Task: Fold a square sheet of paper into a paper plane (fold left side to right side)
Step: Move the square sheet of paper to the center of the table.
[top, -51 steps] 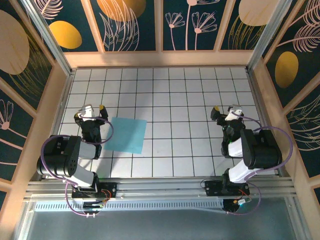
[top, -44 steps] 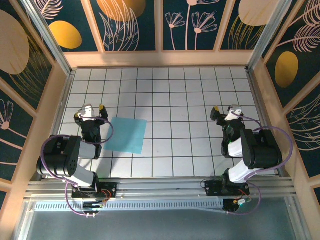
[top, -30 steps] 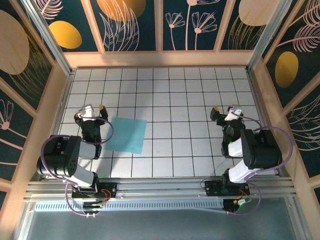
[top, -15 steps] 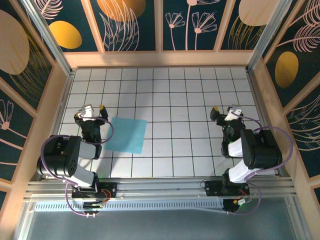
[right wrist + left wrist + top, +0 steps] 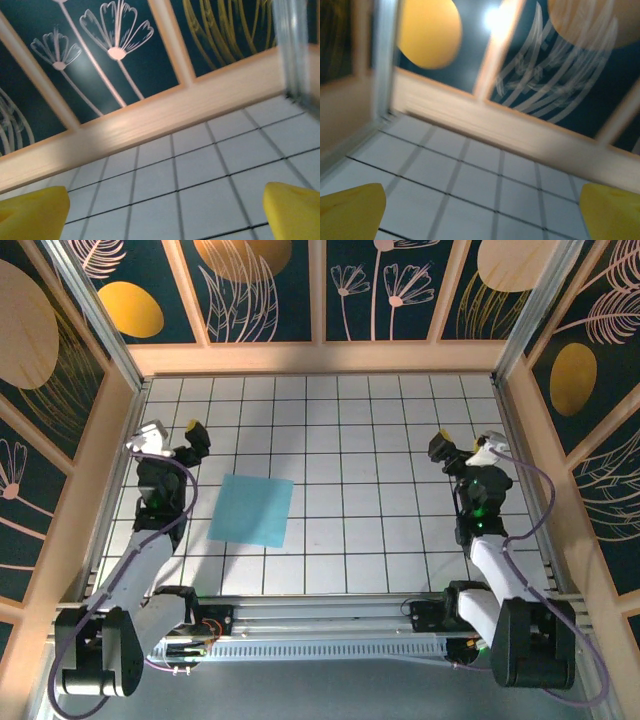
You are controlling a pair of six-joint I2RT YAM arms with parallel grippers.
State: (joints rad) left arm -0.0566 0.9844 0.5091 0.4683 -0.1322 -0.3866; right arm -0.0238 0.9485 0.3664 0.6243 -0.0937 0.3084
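My left end effector (image 5: 172,436) and right end effector (image 5: 467,448) hang open, empty. Paper (image 5: 251,511) lies flat on the bench (image 5: 380,525) near the left one, seemingly uncreased; I'd lift its left edge squarely.

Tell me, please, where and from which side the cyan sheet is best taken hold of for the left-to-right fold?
The square sheet of paper lies flat on the table, so probably pinch its left edge near a corner, coming from the left with the open left gripper, the nearer one, slipping one finger under the edge.
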